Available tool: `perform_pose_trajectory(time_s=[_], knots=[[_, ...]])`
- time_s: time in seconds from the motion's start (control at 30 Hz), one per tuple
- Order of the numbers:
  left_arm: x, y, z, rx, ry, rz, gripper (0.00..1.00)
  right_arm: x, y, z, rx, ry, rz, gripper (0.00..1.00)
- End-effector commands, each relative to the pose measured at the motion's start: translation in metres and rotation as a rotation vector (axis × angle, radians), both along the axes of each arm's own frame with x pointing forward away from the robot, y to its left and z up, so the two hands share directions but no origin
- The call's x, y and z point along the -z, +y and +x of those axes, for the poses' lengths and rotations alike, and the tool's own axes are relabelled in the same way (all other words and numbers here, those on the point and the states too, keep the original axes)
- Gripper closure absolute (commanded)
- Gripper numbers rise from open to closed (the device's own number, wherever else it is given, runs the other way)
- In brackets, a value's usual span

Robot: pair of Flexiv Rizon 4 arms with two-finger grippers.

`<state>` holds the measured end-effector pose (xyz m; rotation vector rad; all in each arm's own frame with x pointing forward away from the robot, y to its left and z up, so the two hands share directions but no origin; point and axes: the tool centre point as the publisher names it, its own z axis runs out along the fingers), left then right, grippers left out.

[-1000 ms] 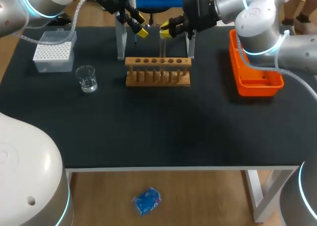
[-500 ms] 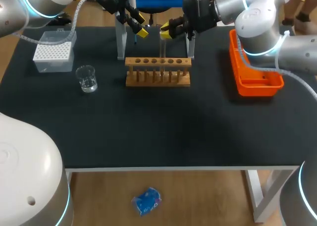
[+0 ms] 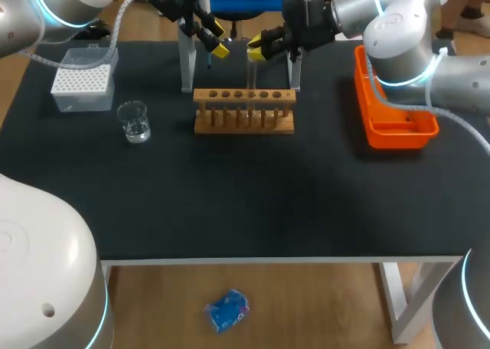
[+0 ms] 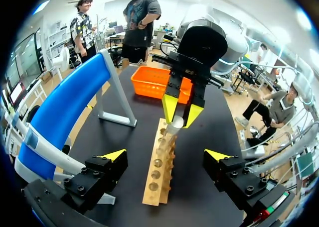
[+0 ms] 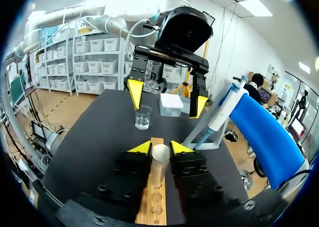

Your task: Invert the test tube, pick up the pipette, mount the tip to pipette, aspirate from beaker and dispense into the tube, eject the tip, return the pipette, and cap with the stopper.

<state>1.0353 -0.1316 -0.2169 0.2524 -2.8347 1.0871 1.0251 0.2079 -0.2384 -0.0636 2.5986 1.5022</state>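
A clear test tube (image 3: 251, 72) stands upright in a hole of the wooden rack (image 3: 243, 110), rising well above it. My right gripper (image 3: 256, 49) is shut on the tube's top; in the right wrist view its fingertips (image 5: 142, 147) press the tube (image 5: 158, 162) from both sides. My left gripper (image 3: 216, 41) hangs open just left of it, above the rack's far side, with nothing between its fingers; its own view looks along the rack (image 4: 159, 172) at the tube (image 4: 172, 130). The pipette (image 5: 224, 107) hangs on the blue stand (image 5: 264, 132). The beaker (image 3: 135, 122) stands left of the rack.
A clear box of pipette tips (image 3: 83, 81) sits at the back left, behind the beaker. An orange tray (image 3: 367, 127) lies at the right edge under my right arm. The stand's white legs (image 3: 186, 66) rise close behind the rack.
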Motion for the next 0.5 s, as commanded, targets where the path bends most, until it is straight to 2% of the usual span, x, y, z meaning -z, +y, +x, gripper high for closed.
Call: perform_pose_trajectory(time_s=[0.03,0.07,0.1,0.23,0.33,0.37,0.4,0.43,0.5], knots=[[-0.001,0.001,0.001,0.002,0.004,0.004,0.0,0.002,0.001,-0.001,-0.007,-0.009,0.013,0.34],[-0.001,0.001,0.001,0.002,0.004,0.004,0.0,0.0,0.001,-0.001,-0.008,-0.01,0.015,0.1],[-0.001,0.001,0.001,0.002,0.004,0.004,0.0,-0.001,0.002,-0.001,-0.01,-0.013,0.019,0.02],[-0.001,0.001,0.001,0.002,0.004,0.004,0.0,-0.006,0.003,-0.001,-0.013,-0.019,0.027,0.03],[-0.001,0.001,0.001,0.002,0.004,0.004,0.0,-0.009,0.002,-0.002,-0.015,-0.021,0.038,0.17],[-0.001,0.001,0.001,0.002,0.004,0.004,0.0,-0.011,0.002,-0.003,-0.014,-0.022,0.044,0.34],[-0.001,0.001,0.001,0.002,0.004,0.004,0.0,-0.012,0.002,-0.003,-0.013,-0.022,0.049,0.4],[-0.001,0.001,0.001,0.002,0.004,0.004,0.0,-0.014,0.002,-0.003,-0.013,-0.021,0.058,0.5],[-0.001,0.001,0.001,0.002,0.004,0.004,0.0,-0.018,0.002,-0.003,-0.014,-0.021,0.072,0.53]])
